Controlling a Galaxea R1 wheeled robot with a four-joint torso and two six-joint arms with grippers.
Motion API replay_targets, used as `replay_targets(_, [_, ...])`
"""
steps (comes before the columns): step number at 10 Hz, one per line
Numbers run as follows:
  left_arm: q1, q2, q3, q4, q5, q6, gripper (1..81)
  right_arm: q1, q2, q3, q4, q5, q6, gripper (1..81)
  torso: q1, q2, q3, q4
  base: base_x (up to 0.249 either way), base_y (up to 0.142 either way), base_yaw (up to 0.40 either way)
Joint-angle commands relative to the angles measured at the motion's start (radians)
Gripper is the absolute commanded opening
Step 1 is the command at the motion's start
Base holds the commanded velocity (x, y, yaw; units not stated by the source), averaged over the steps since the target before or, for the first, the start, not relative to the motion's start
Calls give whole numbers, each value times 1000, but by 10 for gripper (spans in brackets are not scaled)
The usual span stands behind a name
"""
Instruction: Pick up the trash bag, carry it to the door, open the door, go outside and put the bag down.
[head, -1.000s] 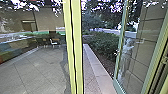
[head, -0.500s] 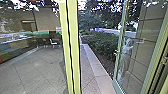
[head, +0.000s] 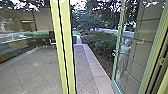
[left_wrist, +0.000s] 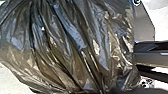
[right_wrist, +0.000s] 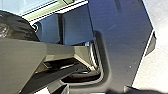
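Trash bag (left_wrist: 75, 45), creased; paved walkway (head: 83, 67); open glass door (head: 132, 62).

Bag (left_wrist: 75, 47): thin plastic film, creased throughout, glossy, throwing hard highlights along the folds. Post (head: 63, 47): smooth, looks painted, low sheen; base material cannot be determined. Door (head: 115, 86): smooth frame, painted look, around clear glass (head: 136, 60), polished and reflective. Paving (head: 32, 68): stone or concrete look, matt, jointed. Kerb (head: 96, 68): matt, masonry look, fairly even. Plate (right_wrist: 120, 42): smooth, dark, mostly matt with soft sheen; metal or plastic cannot be determined.
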Motion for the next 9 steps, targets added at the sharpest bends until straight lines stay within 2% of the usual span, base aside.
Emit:
replay_targets(1, [-53,-2,0,12,69,5,10,36,21,14,-15,-56,-18,811,0,0,0,0,0,-114,0])
replay_targets(9, [-53,5,0,19,69,5,10,30,23,12,-13,-56,-18,811,0,0,0,0,0,-128,0])
